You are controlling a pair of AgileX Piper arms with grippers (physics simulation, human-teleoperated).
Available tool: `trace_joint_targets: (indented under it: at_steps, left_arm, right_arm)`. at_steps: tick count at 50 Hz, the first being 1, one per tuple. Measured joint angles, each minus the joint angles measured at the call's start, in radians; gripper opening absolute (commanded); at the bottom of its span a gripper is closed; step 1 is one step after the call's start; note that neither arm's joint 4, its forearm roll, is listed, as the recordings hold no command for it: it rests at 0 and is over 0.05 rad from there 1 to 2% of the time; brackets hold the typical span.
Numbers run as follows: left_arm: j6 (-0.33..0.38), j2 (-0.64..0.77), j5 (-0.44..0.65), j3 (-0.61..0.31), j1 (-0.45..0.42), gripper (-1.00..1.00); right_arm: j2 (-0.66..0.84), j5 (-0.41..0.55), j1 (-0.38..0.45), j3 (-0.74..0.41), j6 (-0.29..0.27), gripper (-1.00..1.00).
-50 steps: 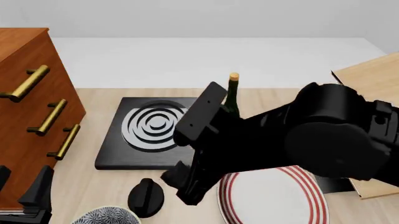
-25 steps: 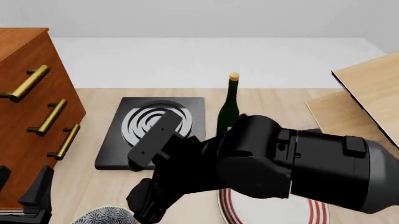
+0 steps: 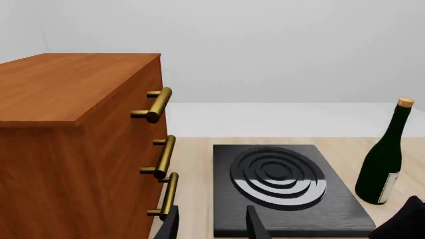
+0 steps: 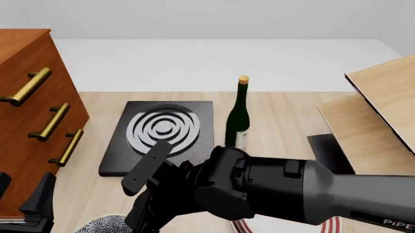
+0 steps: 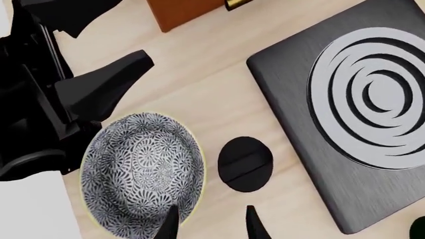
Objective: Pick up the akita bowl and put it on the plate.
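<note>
Akita bowl (image 5: 143,172) is seen resting on the worktop (image 5: 199,94) beside a black knob (image 5: 245,164). The right pincer (image 5: 211,224) is held spread above its rim, apparently for a rim grasp; the plate (image 4: 331,224) is mostly hidden.

Right arm (image 4: 272,194): spans lower frame, covering most of plate (image 4: 331,226) and the right edge of akita bowl (image 4: 97,225). Behind: black slab (image 4: 162,136), green bottle (image 4: 237,116). Left: wooden drawer cabinet (image 4: 32,111).
</note>
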Motion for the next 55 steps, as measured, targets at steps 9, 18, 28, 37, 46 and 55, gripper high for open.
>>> trace_joint_targets:
  at_steps: [9,18,28,37,46,55]
  left_arm:
    - [0.000,0.000,0.000,0.000,0.000,1.00]
    - [0.000,0.000,0.000,0.000,0.000,1.00]
    - [0.000,0.000,0.000,0.000,0.000,1.00]
    - [0.000,0.000,0.000,0.000,0.000,1.00]
    - [0.000,0.000,0.000,0.000,0.000,1.00]
    - [0.000,0.000,0.000,0.000,0.000,1.00]
  right_arm:
    - [0.041,-0.033,0.014,0.002,0.020,1.00]
    - [0.076,-0.068,0.032,0.013,0.048,1.00]
    - [0.121,-0.124,0.054,0.042,0.085,1.00]
    - [0.154,-0.169,0.064,0.065,0.110,1.00]
    - [0.186,-0.204,0.064,0.082,0.122,1.00]
    - [0.212,-0.224,0.055,0.092,0.124,1.00]
